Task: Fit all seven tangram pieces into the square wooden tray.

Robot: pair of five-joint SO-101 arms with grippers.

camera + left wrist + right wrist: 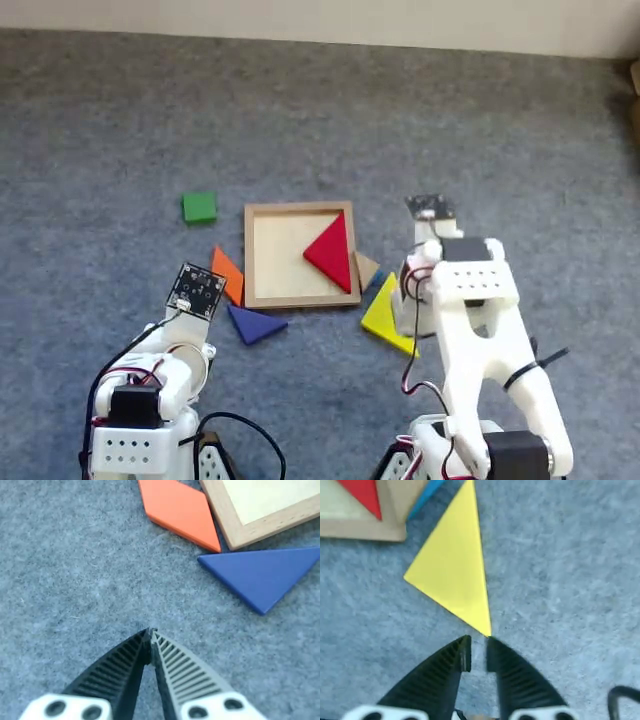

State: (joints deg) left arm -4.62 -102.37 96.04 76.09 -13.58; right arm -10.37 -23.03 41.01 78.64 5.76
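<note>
The square wooden tray [262,255] lies mid-table with a red triangle [332,252] inside it at its right. To its left are an orange parallelogram [228,274] and a green square [199,207]. A dark blue triangle [255,322] lies below the tray's lower left corner. Right of the tray are a tan triangle [366,268], a light blue piece [381,283] and a yellow triangle [385,315]. My left gripper [151,632] is shut over bare carpet, short of the dark blue triangle [265,577]. My right gripper [478,652] is narrowly open at a corner of the yellow triangle [455,575].
Grey carpet covers the table all around the pieces. The right arm's white body [485,330] rises beside the yellow triangle and covers part of it. The tray's corner [365,530] and the light blue piece [427,495] lie beyond the yellow triangle.
</note>
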